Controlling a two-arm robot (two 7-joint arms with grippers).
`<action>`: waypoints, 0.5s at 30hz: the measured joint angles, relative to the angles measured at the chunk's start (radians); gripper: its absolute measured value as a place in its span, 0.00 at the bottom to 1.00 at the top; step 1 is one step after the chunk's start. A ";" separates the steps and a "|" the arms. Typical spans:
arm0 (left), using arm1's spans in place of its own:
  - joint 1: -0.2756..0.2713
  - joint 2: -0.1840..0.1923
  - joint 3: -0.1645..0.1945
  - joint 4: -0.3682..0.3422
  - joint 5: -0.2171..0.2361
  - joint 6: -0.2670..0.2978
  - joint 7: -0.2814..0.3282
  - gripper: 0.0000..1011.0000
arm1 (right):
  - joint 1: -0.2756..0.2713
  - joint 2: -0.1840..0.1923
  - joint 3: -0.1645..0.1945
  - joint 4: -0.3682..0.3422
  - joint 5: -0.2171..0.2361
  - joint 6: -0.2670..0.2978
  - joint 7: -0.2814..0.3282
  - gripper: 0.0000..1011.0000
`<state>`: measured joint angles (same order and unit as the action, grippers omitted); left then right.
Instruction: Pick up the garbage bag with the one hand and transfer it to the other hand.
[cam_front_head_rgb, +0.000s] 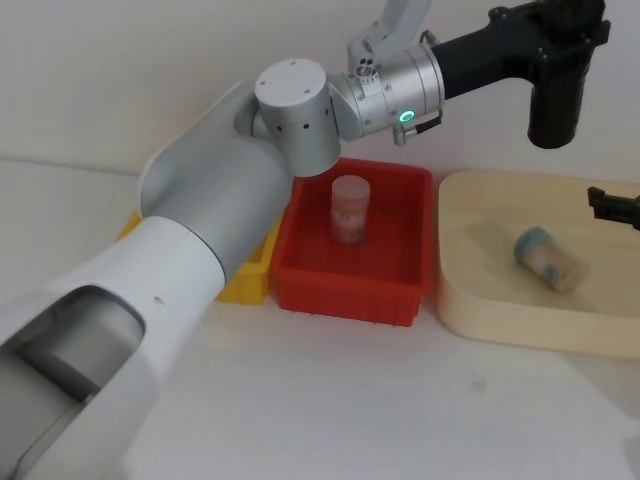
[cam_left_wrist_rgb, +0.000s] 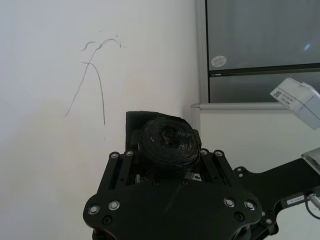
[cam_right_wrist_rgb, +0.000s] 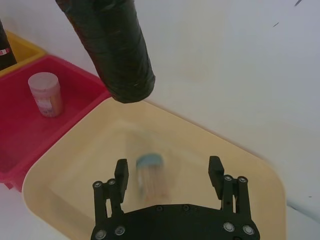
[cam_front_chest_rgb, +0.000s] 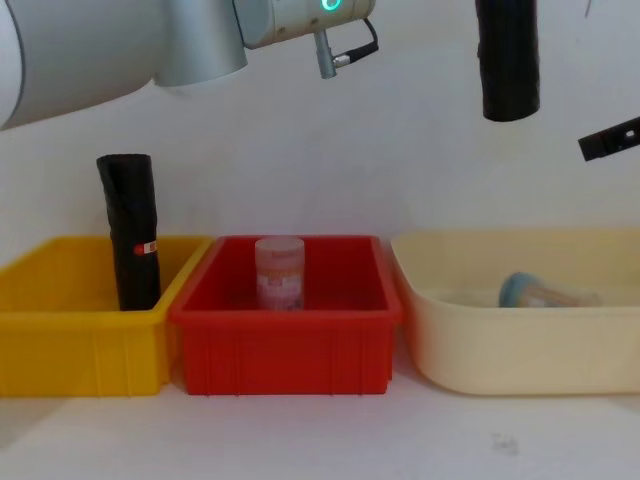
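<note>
The garbage bag (cam_front_head_rgb: 555, 105) is a matte black roll hanging upright in the air over the cream tray (cam_front_head_rgb: 500, 320). My left gripper (cam_front_head_rgb: 552, 45), on the green-lamp arm, is shut on its upper end. The left wrist view looks at the garbage bag (cam_left_wrist_rgb: 167, 144) end-on between the jaws. From the chest, the garbage bag (cam_front_chest_rgb: 508, 60) hangs high at the upper right. My right gripper (cam_right_wrist_rgb: 170, 170) stands open over the tray, lower than the garbage bag (cam_right_wrist_rgb: 115, 50) and apart from it, with nothing between its fingers. A tip of the right gripper (cam_front_head_rgb: 612, 205) shows at the head view's right edge.
A red bin (cam_front_chest_rgb: 285, 310) in the middle holds an upright pink jar (cam_front_chest_rgb: 280, 272). The yellow bin (cam_front_chest_rgb: 80, 340) at the left holds a taller black roll (cam_front_chest_rgb: 130, 230) with a red-and-white label. A blue-lidded jar (cam_front_head_rgb: 550, 258) lies in the cream tray. A white wall stands close behind.
</note>
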<state>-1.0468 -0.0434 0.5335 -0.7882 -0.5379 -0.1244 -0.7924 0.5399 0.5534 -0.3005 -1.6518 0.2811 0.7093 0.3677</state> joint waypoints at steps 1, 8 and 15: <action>-0.001 -0.001 0.000 0.002 -0.001 -0.001 -0.001 0.50 | 0.001 0.000 -0.001 0.001 0.000 0.000 0.001 0.97; -0.011 -0.012 0.002 0.019 -0.005 -0.006 -0.008 0.50 | 0.004 -0.003 -0.002 0.006 -0.002 -0.002 0.005 0.99; -0.017 -0.019 0.004 0.029 -0.007 -0.010 -0.012 0.50 | -0.008 -0.020 0.016 0.000 -0.003 -0.039 -0.006 0.99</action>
<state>-1.0635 -0.0622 0.5372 -0.7595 -0.5450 -0.1345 -0.8047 0.5324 0.5339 -0.2849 -1.6516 0.2785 0.6704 0.3613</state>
